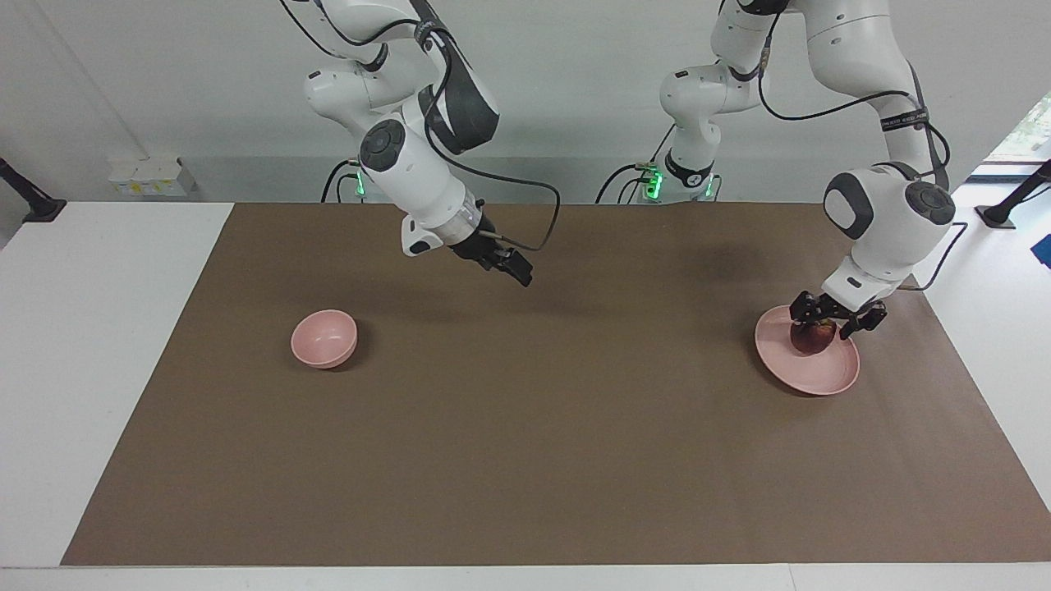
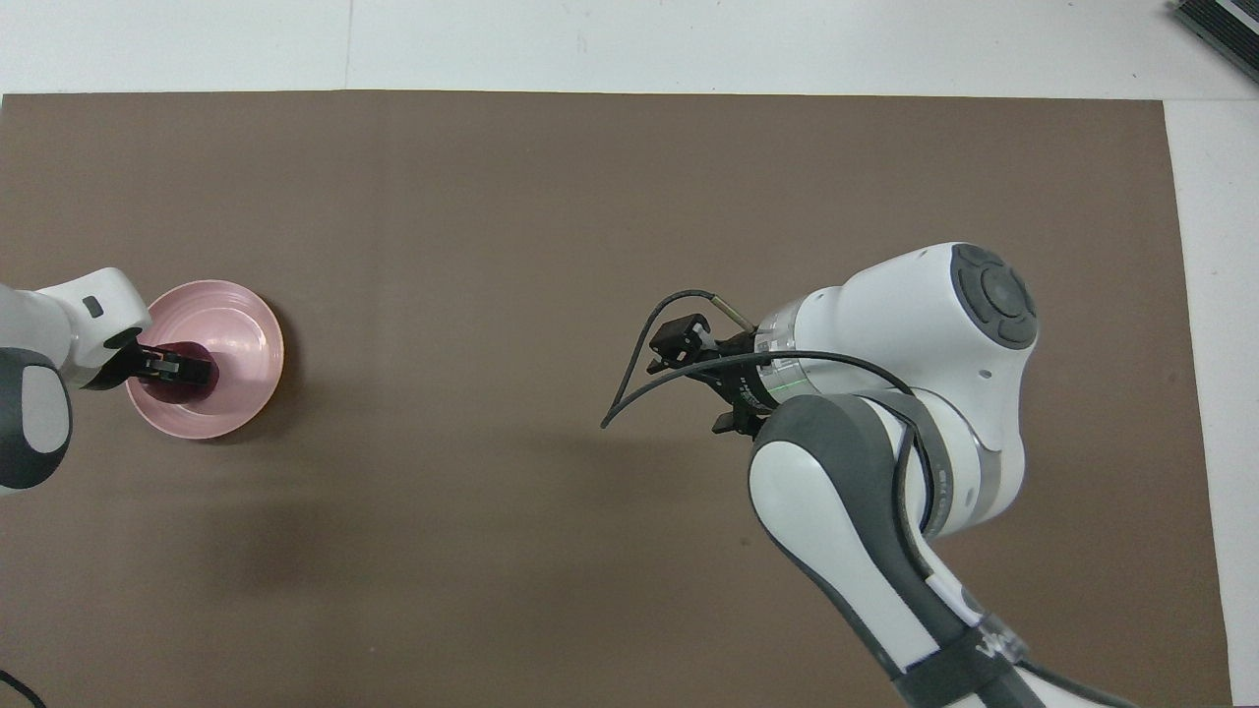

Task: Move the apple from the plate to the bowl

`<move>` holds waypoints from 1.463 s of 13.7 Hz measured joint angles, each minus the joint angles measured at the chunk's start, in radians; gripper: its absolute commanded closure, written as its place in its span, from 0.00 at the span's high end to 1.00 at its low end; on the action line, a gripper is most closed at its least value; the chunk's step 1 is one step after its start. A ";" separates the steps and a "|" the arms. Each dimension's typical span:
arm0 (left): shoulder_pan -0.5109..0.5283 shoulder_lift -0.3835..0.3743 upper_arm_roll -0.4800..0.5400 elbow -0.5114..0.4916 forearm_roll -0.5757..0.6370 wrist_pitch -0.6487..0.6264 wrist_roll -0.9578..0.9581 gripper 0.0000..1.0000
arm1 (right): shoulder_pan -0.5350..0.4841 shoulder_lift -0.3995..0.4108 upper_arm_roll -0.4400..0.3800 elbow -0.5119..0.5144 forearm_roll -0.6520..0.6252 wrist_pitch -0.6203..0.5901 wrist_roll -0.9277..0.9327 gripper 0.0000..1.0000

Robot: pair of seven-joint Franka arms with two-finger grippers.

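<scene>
The dark red apple (image 1: 813, 339) lies on the pink plate (image 1: 813, 374) at the left arm's end of the brown mat. My left gripper (image 1: 823, 327) is down on the plate, starting to close on the apple, with a finger on each side. From overhead, the same gripper (image 2: 179, 370) covers most of the apple (image 2: 173, 391) on the plate (image 2: 244, 344). The small pink bowl (image 1: 324, 338) stands toward the right arm's end with nothing in it; the overhead view hides it under the right arm. My right gripper (image 1: 517, 271) hangs open and holds nothing, over the mat's middle (image 2: 693, 383).
The brown mat (image 1: 525, 427) covers most of the white table (image 1: 90, 345). Nothing but the plate and the bowl stands on it.
</scene>
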 measured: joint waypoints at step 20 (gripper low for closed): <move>-0.129 -0.080 -0.292 0.119 -0.684 -0.043 -0.189 0.00 | 0.099 0.079 -0.007 0.080 0.656 0.290 0.330 1.00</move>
